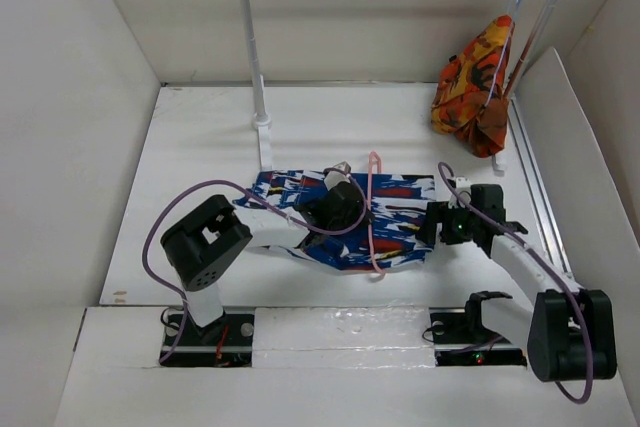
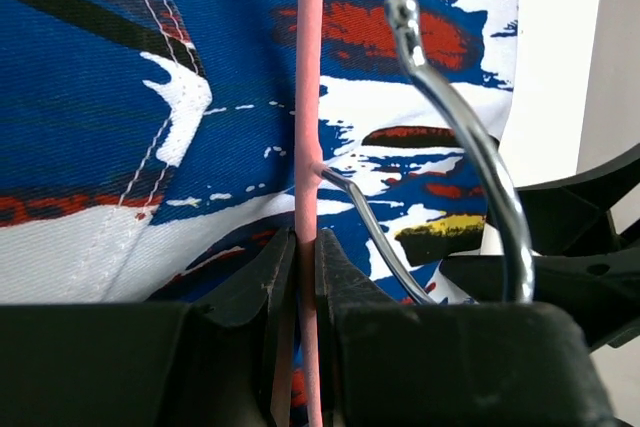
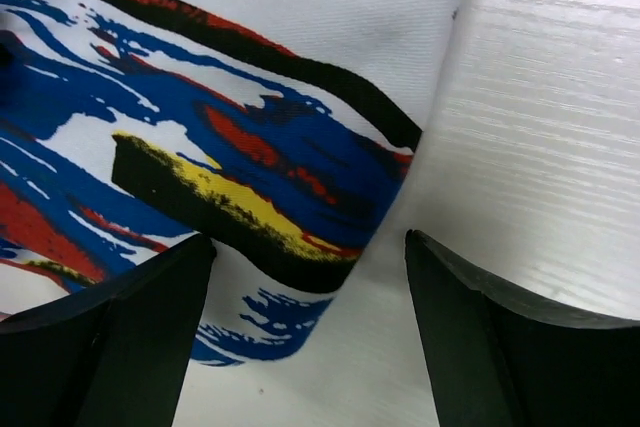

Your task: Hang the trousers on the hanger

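— One thing first: where are the trousers (image 1: 395, 209)?

— Flat on the table (image 1: 200, 177), spread sideways just in front of the rail's (image 1: 262, 117) left post. The pink hanger (image 1: 370, 232) lies across them, running from the rail side toward the arms.

— Who holds what?

— The left gripper (image 2: 305, 257) is pinched tight on the hanger's pink bar, over the cloth and well to the right of that post. A metal hook (image 2: 470, 147) curls up beside its fingers. The right gripper (image 3: 310, 317) holds nothing. Its jaws are spread wide, straddling the trouser edge farthest from the post.

— So which step is this?

— I'd judge the hanger is pinned in place and the cloth is not yet draped over it.

— And next?

— Probably the right jaws must drop onto that edge and close on every layer. Then they lift and carry it over the bar toward the post side, with the left holding the hanger steady. Soft fabric may slip or bunch.

— Anything else?

— An orange patterned garment (image 1: 475, 87) hangs at the rail's right end, well apart.
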Controlling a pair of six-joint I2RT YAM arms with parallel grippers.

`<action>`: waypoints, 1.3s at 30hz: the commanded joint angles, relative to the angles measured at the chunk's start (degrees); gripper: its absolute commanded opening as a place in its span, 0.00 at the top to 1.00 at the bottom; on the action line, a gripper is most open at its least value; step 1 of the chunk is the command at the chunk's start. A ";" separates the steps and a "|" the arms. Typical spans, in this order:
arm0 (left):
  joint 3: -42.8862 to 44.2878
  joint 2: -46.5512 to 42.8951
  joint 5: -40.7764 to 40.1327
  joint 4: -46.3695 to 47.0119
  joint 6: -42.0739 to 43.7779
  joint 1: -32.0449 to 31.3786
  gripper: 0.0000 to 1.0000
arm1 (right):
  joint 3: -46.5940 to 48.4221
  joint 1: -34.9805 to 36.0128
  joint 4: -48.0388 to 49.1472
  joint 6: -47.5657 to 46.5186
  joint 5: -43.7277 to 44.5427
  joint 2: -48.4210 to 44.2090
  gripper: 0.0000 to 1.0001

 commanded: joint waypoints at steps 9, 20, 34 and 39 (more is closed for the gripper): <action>-2.57 -5.82 -8.22 -10.33 6.12 3.10 1.00 | -0.92 -7.29 12.76 2.43 -15.77 5.83 1.00; -3.37 -8.38 -9.63 -14.03 11.04 4.16 1.00 | 4.54 -16.70 5.54 -3.92 -14.17 2.04 1.00; -1.96 -8.02 -14.28 -24.05 8.41 4.68 1.00 | 8.31 -18.82 8.45 1.36 -12.52 0.73 1.00; 0.42 -9.42 -16.93 -28.54 8.84 6.35 1.00 | 8.41 -19.51 3.17 -3.12 -9.43 -0.59 1.00</action>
